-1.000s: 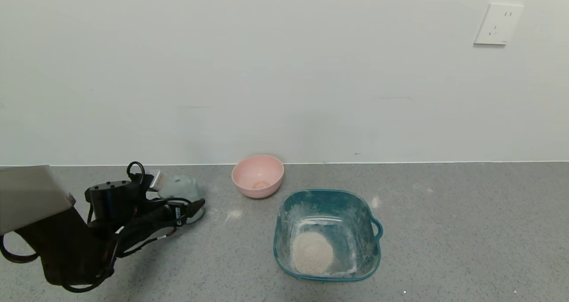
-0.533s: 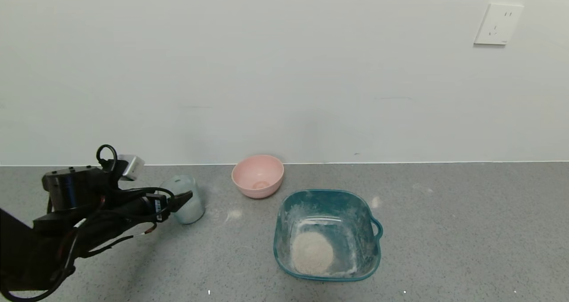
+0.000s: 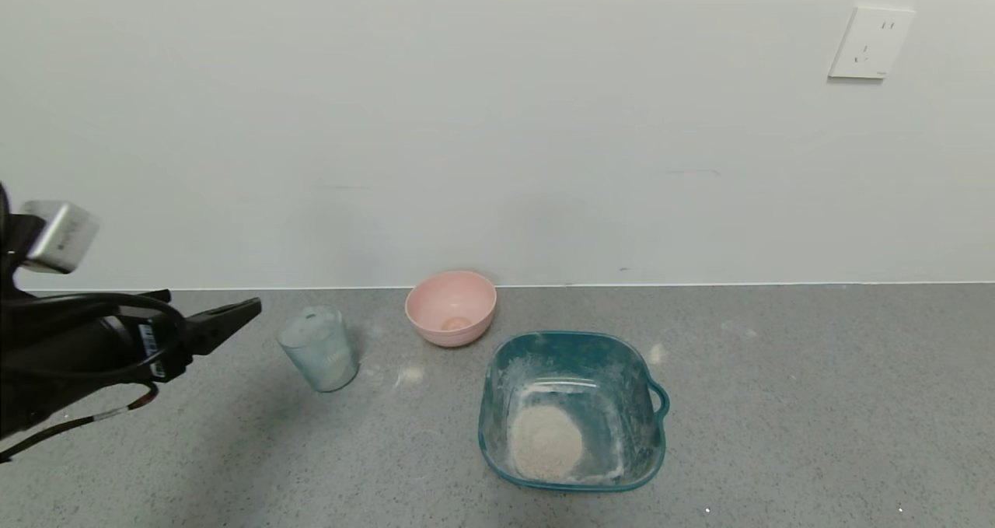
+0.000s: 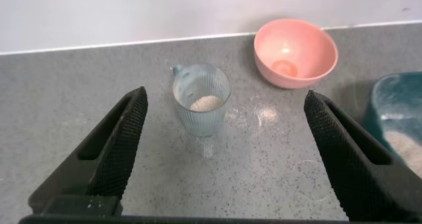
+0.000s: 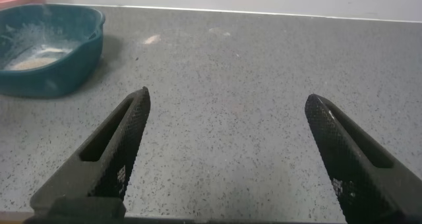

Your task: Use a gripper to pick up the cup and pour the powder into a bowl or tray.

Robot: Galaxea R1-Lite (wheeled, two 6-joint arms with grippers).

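The ribbed pale blue-grey cup [image 3: 319, 347] stands upright on the grey counter, left of the pink bowl. It shows in the left wrist view [image 4: 201, 109] with a little beige powder [image 4: 206, 103] in its bottom. My left gripper [image 3: 225, 314] is open and empty, hovering to the left of the cup and clear of it; its fingers stand wide in the left wrist view [image 4: 225, 95]. The teal basin [image 3: 497, 388] sits at centre front with a round powder mound [image 3: 546, 441] inside. My right gripper [image 5: 227, 95] is open and empty over bare counter, outside the head view.
A small pink bowl [image 3: 451, 308] stands near the wall behind the basin, with a trace of powder inside. White powder smudges [image 3: 408, 374] lie on the counter between cup and basin. A wall socket [image 3: 871, 42] is at upper right. The basin also shows in the right wrist view [image 5: 72, 59].
My left gripper has let go of the cup and drawn back to the left and upward. The cup, already upright a second ago, now stands alone.
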